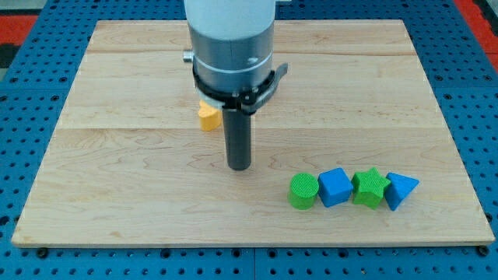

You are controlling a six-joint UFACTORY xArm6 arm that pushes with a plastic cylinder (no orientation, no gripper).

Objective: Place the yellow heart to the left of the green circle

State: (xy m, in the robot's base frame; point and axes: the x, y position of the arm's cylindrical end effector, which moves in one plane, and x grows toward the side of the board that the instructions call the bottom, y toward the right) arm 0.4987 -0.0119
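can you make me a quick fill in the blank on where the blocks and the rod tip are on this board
The yellow heart lies toward the view's ____ of my tip.
The leftmost block in the row is the green ____.
The blue cube sits between the circle and the green ____.
The row ends with a ____ triangle.

Missing: top-left; circle; star; blue
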